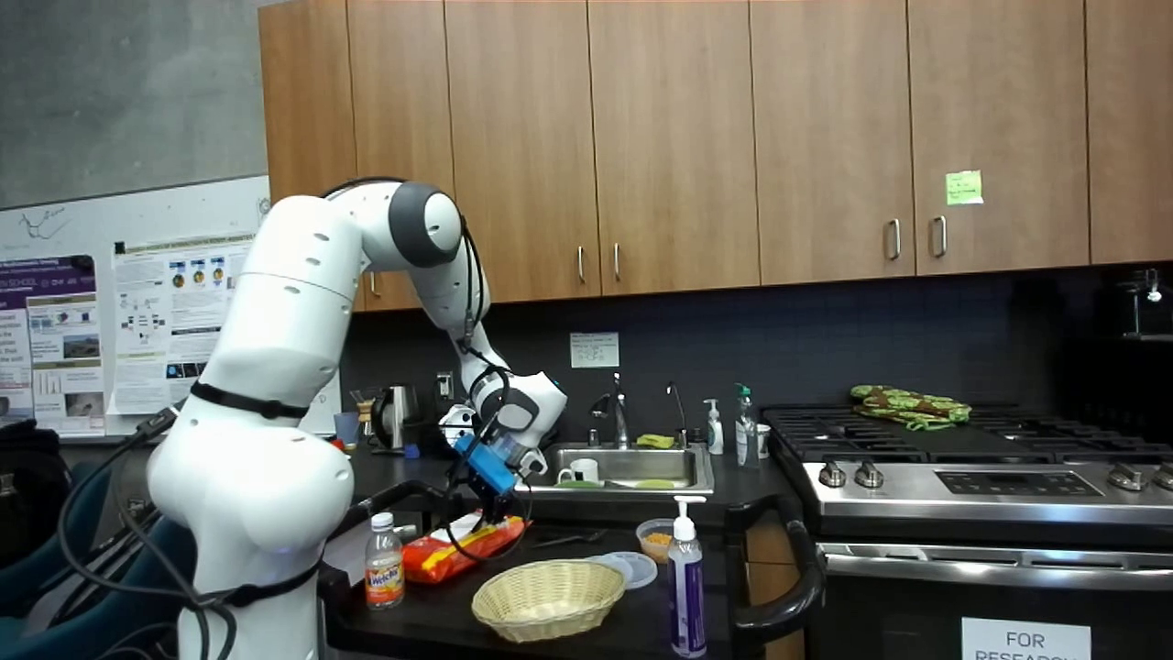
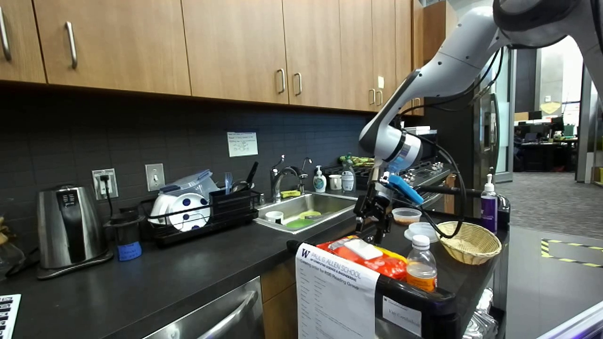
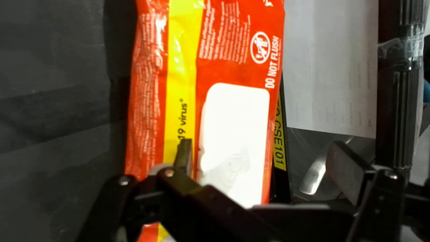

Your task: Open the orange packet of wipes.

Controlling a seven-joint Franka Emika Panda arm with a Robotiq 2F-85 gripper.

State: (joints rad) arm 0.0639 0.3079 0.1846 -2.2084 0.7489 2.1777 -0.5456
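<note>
- Orange packet of wipes (image 3: 231, 70): on the black cart (image 1: 431, 623), beneath the gripper (image 3: 265, 161), just beside the juice bottle (image 1: 384, 564); white lid (image 3: 235, 134) seemingly down;
- Gripper: fingers (image 3: 185, 154) well apart, to either side of the white lid; contact not discernible;
- Likely failures: whole packet dragged, for want of visible anchorage; soft packet bunched, owing to too broad a pinch; juice bottle toppled, owing to sideways drift;
- Counts: fingers, two; packet, white lid, juice bottle, woven basket (image 1: 541, 628), purple-labelled pump bottle (image 1: 686, 587), one each.
</note>
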